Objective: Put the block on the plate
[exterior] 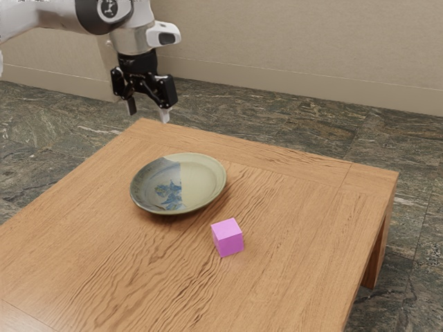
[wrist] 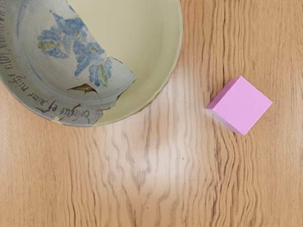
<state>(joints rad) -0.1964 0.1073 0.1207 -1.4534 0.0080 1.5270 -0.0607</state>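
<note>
Black two-finger gripper [exterior: 147, 112] seen raised at upper left of exterior view, jaws spread apart; pink cube [exterior: 227, 237] seen on wooden table [exterior: 297, 277], just below centre of frame, near blue-patterned ceramic plate [exterior: 204, 176]

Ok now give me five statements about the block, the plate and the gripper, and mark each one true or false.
1. The block sits on the table. True.
2. The plate already holds the block. False: the block is beside the plate, with bare wood between them.
3. The gripper is open. True.
4. The plate is one plain colour all over. False: one part is pale green, the other greyish with blue painting and lettering.
5. The block is pink. True.
</note>
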